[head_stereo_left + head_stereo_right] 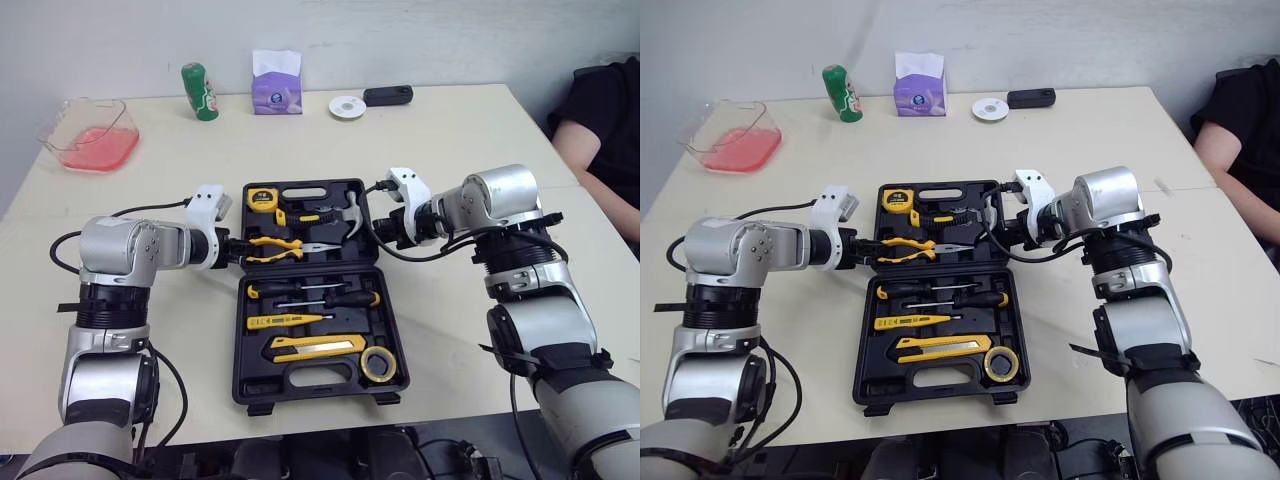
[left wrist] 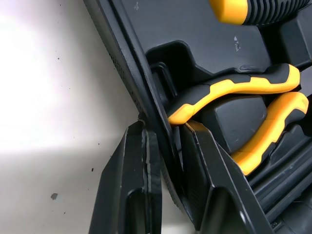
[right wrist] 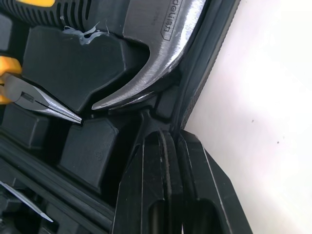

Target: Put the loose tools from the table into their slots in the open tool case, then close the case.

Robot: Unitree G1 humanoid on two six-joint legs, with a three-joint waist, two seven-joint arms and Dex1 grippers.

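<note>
Slots look filled, so I judge only closing is left. The tool case [image 1: 318,290] lies open mid-counter [image 1: 450,130], my left tool [image 2: 163,129] clamping its left wall, my right tool [image 3: 168,132] pinched nearly closed on its right rim.

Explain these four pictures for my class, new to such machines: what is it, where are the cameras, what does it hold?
It is a humanoid robot; each arm ends in a two-fingered gripper. Two pictures come from cameras in its head, looking down at a table; two from cameras on its wrists. On the table lies an open black tool case with pliers, a hammer and screwdrivers in slots. The left gripper and right gripper each pinch a side rim of its far half. Behind stand a green can and a tissue pack.
</note>
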